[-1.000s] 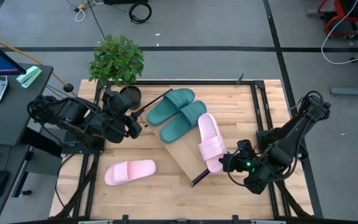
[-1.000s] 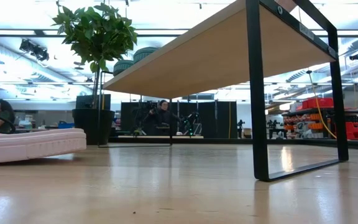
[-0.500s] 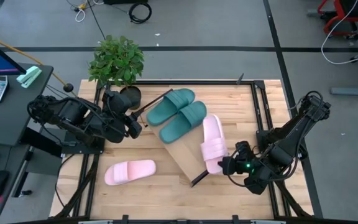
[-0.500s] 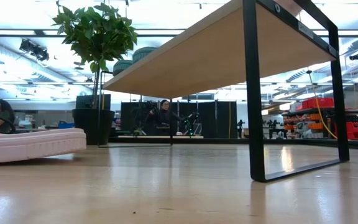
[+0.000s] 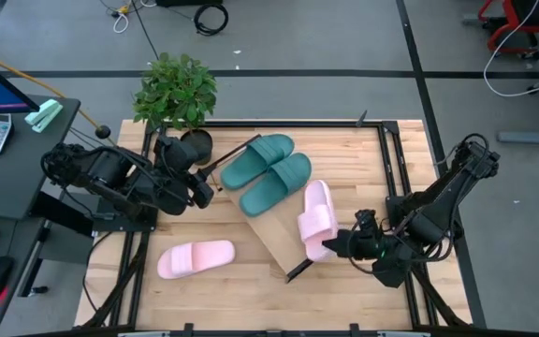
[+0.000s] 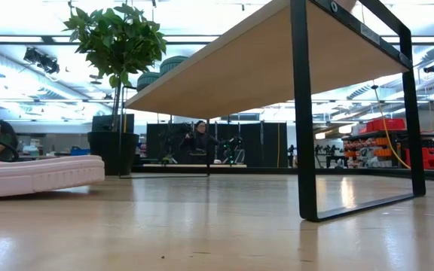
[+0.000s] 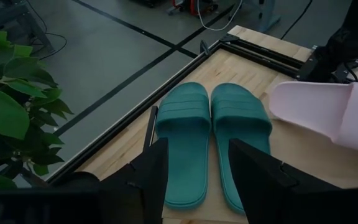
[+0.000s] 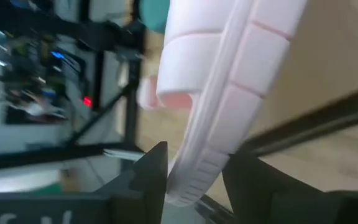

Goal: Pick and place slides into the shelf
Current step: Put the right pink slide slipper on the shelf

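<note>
Pink foam slide sandal (image 5: 317,218) is seen lying on the long light wood shelf (image 5: 276,231), its long axis pointing toward the right gripper (image 5: 342,245), whose fingers (image 8: 148,171) flank its heel end; whether it is gripped cannot be told, perhaps just released. The left gripper (image 5: 204,192), fingers parted and empty, is held near the teal-green foam pair (image 5: 268,170) on the shelf. A second pink slide (image 5: 195,258) is left on the table (image 5: 241,285), nearer the left arm. No writing is legible.

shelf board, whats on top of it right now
On the shelf lie the two teal slides side by side and one pink slide, its heel between the right gripper fingers. The slides hide the board beneath them.
</note>
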You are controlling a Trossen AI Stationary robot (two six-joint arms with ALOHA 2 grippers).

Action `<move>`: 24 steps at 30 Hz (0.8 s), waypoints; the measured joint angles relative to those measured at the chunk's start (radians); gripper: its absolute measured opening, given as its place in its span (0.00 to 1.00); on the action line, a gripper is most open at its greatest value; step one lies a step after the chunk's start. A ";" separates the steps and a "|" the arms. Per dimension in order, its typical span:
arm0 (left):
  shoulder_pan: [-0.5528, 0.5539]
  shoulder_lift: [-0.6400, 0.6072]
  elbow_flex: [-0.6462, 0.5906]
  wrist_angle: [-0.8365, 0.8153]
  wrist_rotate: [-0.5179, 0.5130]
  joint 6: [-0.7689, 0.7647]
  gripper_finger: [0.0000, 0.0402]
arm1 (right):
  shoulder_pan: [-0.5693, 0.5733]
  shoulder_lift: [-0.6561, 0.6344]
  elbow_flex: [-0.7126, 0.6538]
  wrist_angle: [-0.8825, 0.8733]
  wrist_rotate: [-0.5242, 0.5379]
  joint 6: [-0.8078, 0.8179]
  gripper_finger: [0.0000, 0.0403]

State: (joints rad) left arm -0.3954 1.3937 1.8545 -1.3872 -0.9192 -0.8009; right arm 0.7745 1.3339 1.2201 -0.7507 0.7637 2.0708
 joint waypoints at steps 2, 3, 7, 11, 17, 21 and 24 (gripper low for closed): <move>0.000 0.000 0.000 0.000 0.000 0.000 0.43 | -0.010 -0.007 0.000 0.029 0.029 -0.011 0.37; 0.000 0.000 0.000 0.000 0.000 0.000 0.43 | -0.014 -0.008 0.000 0.045 0.032 -0.019 0.37; 0.000 0.000 0.000 0.000 0.000 0.000 0.44 | -0.034 -0.008 0.000 0.096 0.003 -0.076 0.36; 0.000 0.000 0.000 0.000 0.000 0.000 0.43 | -0.055 -0.007 0.000 0.117 -0.053 -0.130 0.38; 0.000 0.000 0.000 0.001 0.000 0.000 0.44 | -0.083 -0.004 0.000 0.151 -0.105 -0.255 0.43; 0.000 0.000 0.000 0.007 -0.001 0.000 0.44 | -0.102 0.014 0.000 0.157 -0.120 -0.274 0.47; 0.000 0.000 0.000 0.007 -0.002 0.000 0.43 | -0.124 0.034 0.000 0.185 -0.135 -0.277 0.50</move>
State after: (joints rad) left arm -0.3954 1.3937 1.8545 -1.3800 -0.9211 -0.8009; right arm 0.6505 1.3676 1.2201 -0.5657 0.6292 1.7939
